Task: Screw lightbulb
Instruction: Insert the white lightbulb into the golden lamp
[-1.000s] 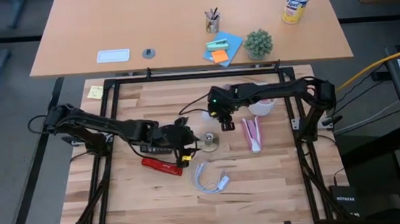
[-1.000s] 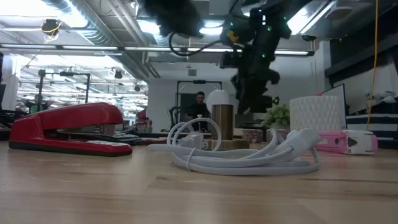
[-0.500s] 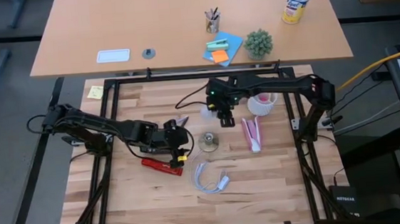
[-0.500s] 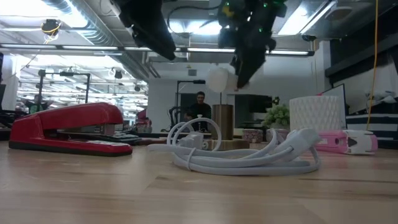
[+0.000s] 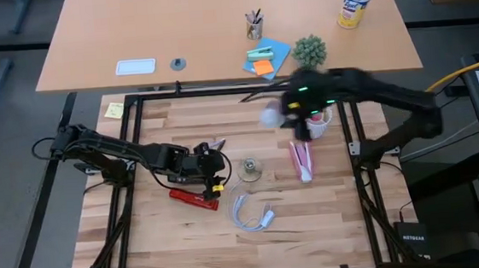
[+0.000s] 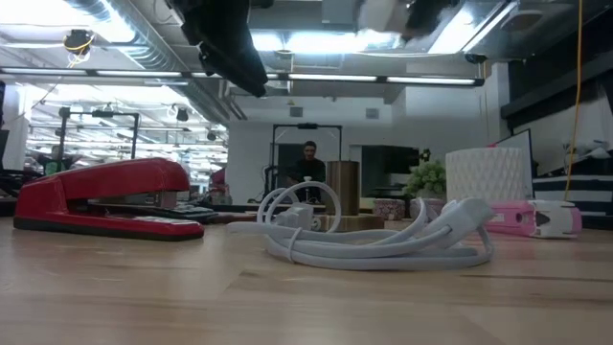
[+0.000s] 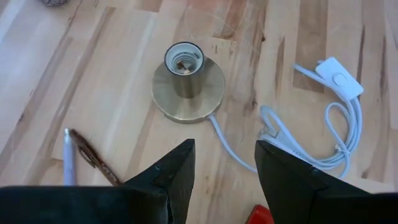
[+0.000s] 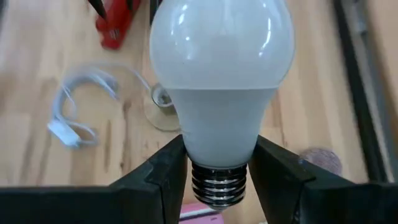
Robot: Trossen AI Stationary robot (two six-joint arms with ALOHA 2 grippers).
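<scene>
The right gripper [image 8: 217, 180] holds the lightbulb [image 5: 270, 114] by its neck between its fingers, high above the worktop [image 5: 332, 221], well off the socket [image 7: 185, 61]; the left gripper [image 7: 224, 171] waits open nearby, so the bulb could slip.

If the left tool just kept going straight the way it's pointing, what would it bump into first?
Probably the brass lamp socket base. In its wrist view the left tool stands open and empty, aimed at the bare wood just short of that base, with the white cord off to one side. Depth is hard to judge, so it might touch the table first.
</scene>
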